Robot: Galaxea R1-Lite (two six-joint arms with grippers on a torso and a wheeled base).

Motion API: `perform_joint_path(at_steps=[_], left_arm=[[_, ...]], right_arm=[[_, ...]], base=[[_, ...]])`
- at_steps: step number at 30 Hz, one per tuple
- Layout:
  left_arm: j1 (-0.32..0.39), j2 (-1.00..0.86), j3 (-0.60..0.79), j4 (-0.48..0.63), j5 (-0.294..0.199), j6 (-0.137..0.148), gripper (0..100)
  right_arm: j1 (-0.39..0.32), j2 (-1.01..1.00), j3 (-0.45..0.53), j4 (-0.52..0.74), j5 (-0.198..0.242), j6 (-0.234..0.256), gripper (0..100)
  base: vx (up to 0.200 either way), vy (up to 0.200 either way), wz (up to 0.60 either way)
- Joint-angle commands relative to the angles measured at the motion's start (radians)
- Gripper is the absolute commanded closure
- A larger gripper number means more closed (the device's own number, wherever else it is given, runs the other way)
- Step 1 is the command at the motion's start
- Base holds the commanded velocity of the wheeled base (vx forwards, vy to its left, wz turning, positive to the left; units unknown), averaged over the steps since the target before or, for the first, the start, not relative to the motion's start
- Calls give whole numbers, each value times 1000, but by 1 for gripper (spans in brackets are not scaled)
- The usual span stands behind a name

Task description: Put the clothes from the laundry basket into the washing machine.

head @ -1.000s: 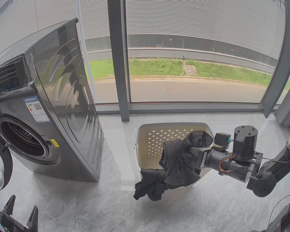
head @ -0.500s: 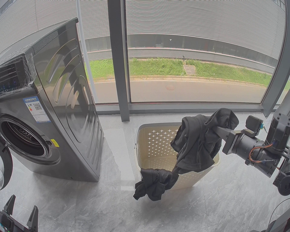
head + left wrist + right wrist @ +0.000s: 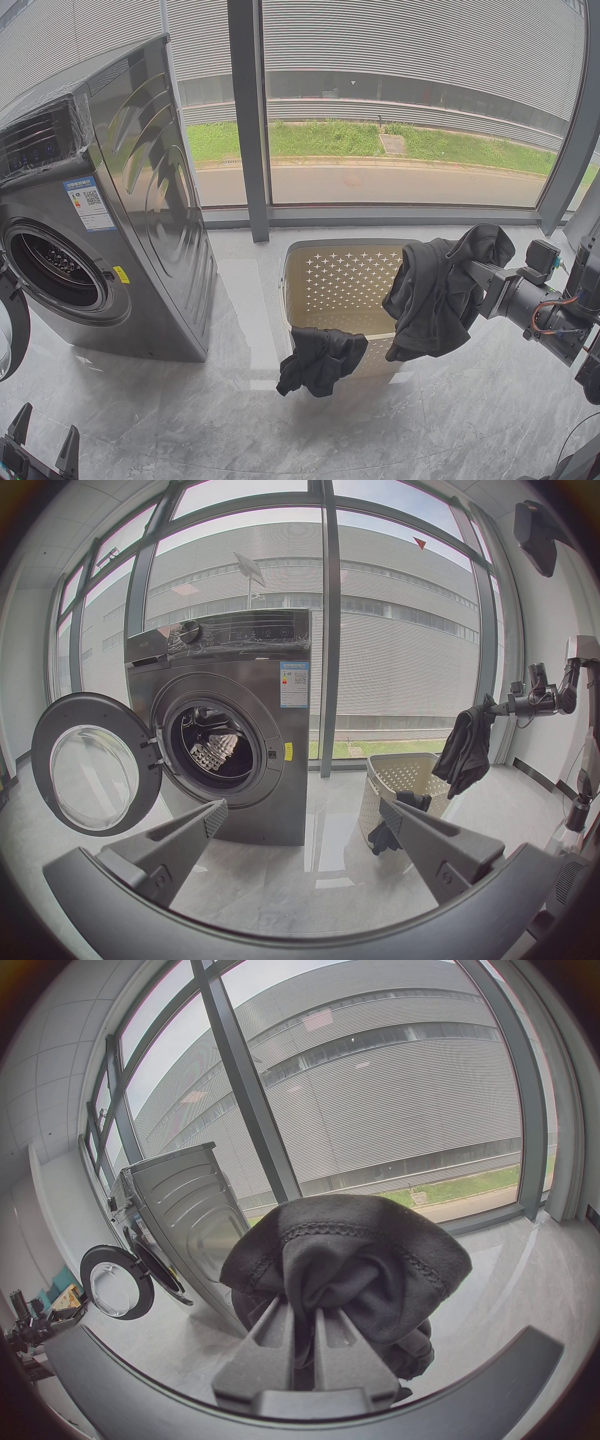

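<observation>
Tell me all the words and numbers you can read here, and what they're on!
Nothing here can be read for sure.
The white and blue sticker on the washing machine: print and a square code, too small to read.
The yellow sticker beside the round opening: too small to read.
The control panel: marks blurred under plastic wrap.
The dark garment and the basket: no print shows.

The glossy grey marble-patterned tile floor (image 3: 250, 425) carries a silver-grey front-loading washing machine (image 3: 156, 206) and, apart on its right, a cream perforated plastic laundry basket (image 3: 340, 281).
</observation>
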Motion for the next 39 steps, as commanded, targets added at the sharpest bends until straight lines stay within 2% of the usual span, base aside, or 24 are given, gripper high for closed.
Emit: perform_joint_path(at_steps=[1, 11, 18, 25, 32, 39], left_arm=[[0, -16, 16, 0, 0, -2, 0], [0, -16, 16, 0, -1, 3, 0], [0, -16, 16, 0, -1, -3, 0], [0, -16, 16, 0, -1, -3, 0], [0, -16, 16, 0, -1, -5, 0], [0, -16, 16, 0, -1, -5, 0]], right_arm=[[5, -10, 7, 0, 0, 1, 100], [9, -15, 7, -3, -1, 1, 100], [34, -21, 8, -3, -1, 1, 100], [98, -33, 11, -18, 2, 1, 100], [101, -35, 8, -18, 8, 2, 100], [135, -46, 5, -20, 9, 2, 100]], base=[[0, 200, 0], [0, 200, 0], [0, 200, 0], [0, 200, 0], [0, 200, 0], [0, 200, 0]])
